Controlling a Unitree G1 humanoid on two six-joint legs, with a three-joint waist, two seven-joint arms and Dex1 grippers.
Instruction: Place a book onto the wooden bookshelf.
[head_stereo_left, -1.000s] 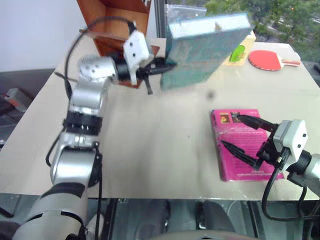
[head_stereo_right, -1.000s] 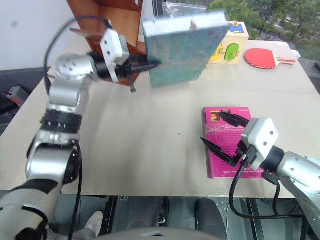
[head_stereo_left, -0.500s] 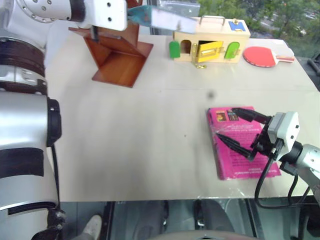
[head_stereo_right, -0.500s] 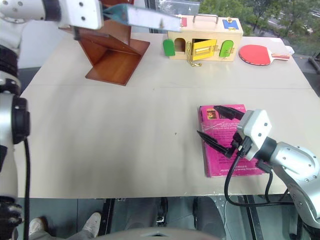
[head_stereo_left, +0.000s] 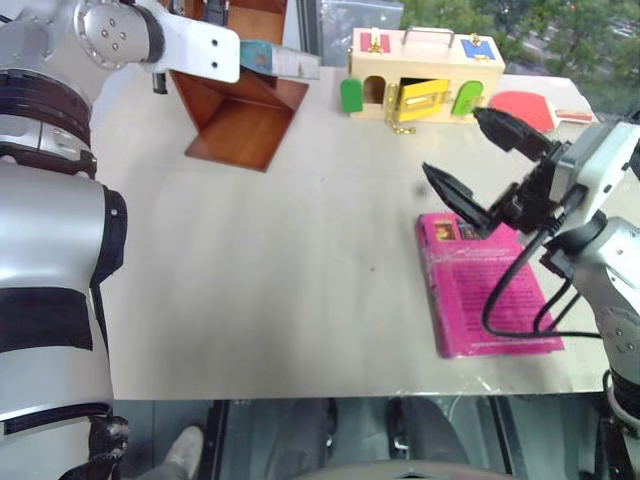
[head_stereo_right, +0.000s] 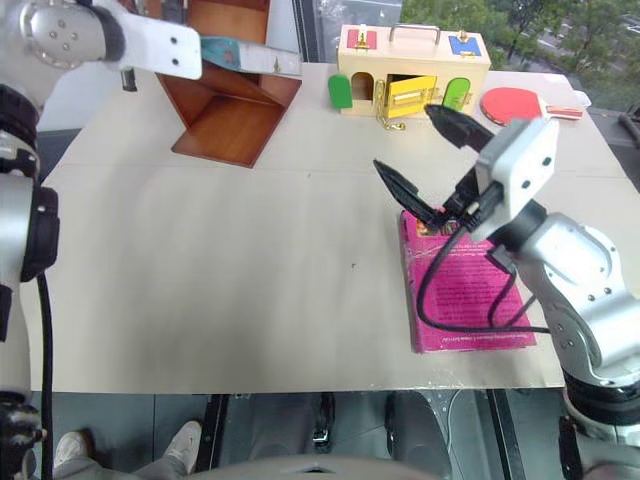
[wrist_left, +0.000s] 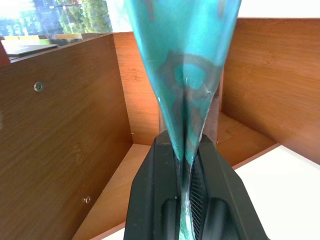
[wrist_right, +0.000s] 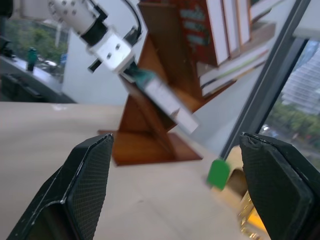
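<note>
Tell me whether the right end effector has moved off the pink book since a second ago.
Yes. The right end effector has risen from over the pink book and now hangs open above its far edge, nearer the pale wooden box.

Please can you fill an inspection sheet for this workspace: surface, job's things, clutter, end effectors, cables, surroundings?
Surface: pale table, mostly bare.
Job's things: teal book held edge-on beside the wooden bookshelf; not yet shelved.
Clutter: pink book lying flat; wooden box with coloured doors; red table tennis paddle.
End effectors: left end effector shut on the teal book; right end effector open, raised above the pink book.
Cables: black cable looping from right wrist.
Surroundings: window, trees outside.
</note>
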